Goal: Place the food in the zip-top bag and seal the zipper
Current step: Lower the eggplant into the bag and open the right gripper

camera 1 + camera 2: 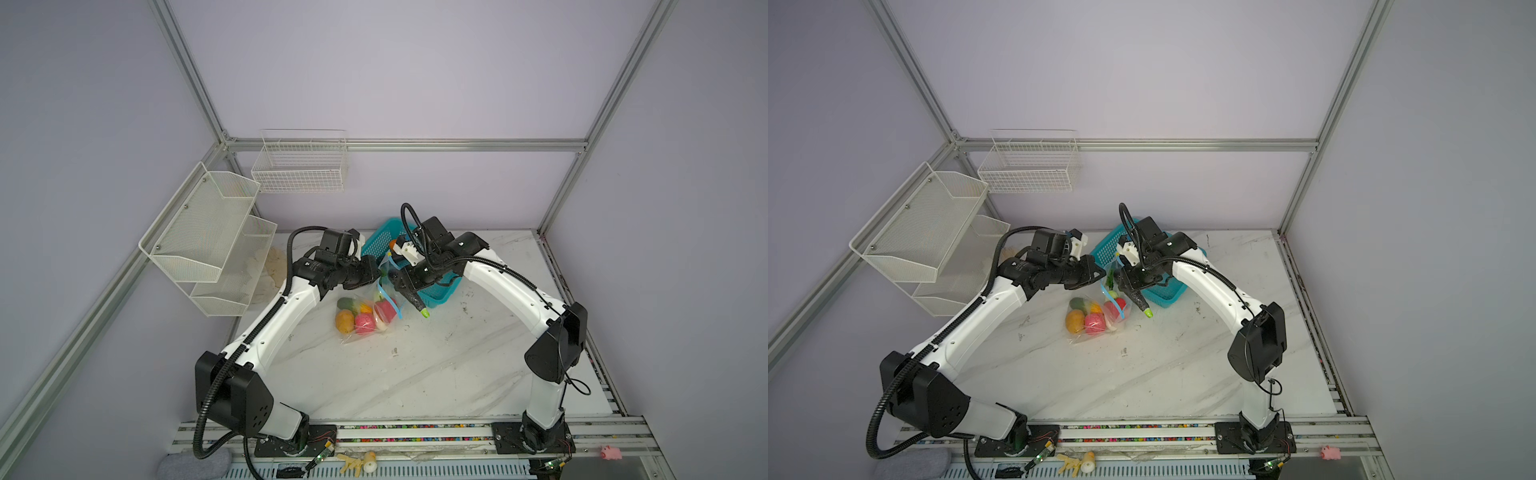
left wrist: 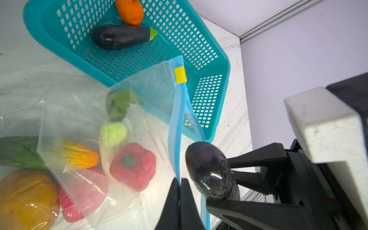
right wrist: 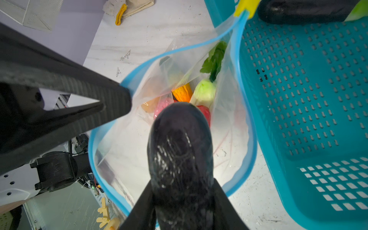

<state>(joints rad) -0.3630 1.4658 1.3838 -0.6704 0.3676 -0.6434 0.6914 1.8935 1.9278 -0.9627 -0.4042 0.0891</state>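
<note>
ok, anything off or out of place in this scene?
Nothing spilled or damaged. Strays only: a pink pig toy and pale toy bits lie on the front rail, and a crumpled pale cloth lies on the table beside the mesh shelf.

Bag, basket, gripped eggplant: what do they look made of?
Bag: thin, clear plastic film with a glossy finish. It crinkles and catches glare.
Basket: stiff teal moulded plastic, semi-gloss, with a regular grid of slots.
Eggplant: dark purple, shiny skin with pale scuffs. Probably moulded plastic or rubber; the look does not settle which.
</note>
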